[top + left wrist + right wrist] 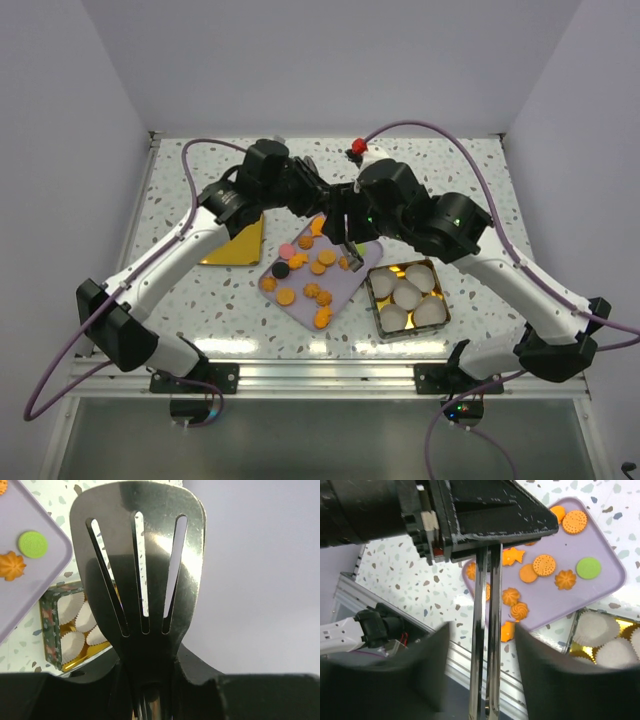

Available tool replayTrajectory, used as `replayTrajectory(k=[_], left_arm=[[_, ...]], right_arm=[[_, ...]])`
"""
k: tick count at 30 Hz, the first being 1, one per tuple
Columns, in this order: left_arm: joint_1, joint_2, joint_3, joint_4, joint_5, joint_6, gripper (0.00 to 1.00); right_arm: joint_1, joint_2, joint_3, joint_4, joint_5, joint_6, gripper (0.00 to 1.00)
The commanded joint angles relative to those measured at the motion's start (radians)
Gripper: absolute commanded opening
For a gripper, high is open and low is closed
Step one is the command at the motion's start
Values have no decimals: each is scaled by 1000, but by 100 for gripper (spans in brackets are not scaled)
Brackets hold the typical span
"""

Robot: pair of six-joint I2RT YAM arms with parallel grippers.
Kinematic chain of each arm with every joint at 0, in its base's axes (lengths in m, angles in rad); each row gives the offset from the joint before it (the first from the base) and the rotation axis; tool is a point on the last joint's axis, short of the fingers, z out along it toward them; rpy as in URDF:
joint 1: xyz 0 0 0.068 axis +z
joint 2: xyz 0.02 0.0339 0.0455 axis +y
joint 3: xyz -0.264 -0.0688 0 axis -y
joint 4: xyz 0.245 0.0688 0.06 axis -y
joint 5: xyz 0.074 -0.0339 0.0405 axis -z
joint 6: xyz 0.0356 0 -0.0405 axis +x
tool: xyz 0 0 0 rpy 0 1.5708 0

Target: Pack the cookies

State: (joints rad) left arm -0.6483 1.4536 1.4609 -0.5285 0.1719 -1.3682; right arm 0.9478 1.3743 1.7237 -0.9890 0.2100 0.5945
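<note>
Several small round cookies (310,270), mostly orange, with one black (281,269) and one pink (286,250), lie on a lavender tray (345,292). A green cookie (588,568) shows in the right wrist view and in the left wrist view (33,544). My left gripper (300,190) is shut on a slotted steel spatula (145,555), held above the tray's far end. My right gripper (480,645) is open, its fingers either side of the spatula's twin-rod handle (487,630) with gaps on both sides. In the top view the right gripper (345,215) meets the left one.
A square tin (378,315) holding white paper cups (407,295) stands right of the tray. A gold lid (235,245) lies left of the tray under the left arm. A small red object (357,148) sits on the right arm's wrist. White walls enclose the table.
</note>
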Motion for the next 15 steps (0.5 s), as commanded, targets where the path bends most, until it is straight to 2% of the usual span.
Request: replayTrajectory(k=[1,4,5,7,11,15], left_arm=[[1,-41,-22,19,-37,34,9],[-1,-73,-54,58,-58,11,4],[1,-82,-63,79,-74,5,3],[1,-111,-95,108,-83,-14,0],[-1,-157,-158,266,-83,-31,0],[1,-182,-158,312,-98,0,0]], right_arm=[[-1,-35,2,79,-15,5,65],[-1,-38,-7,93,-32,17,82],[-3,-38,-10,98,-35,22,84],[-1,-41,-22,113,-49,31,85],[-1,-38,-44,124,-66,44,83],[-1,-34,-59,127,-70,53,80]])
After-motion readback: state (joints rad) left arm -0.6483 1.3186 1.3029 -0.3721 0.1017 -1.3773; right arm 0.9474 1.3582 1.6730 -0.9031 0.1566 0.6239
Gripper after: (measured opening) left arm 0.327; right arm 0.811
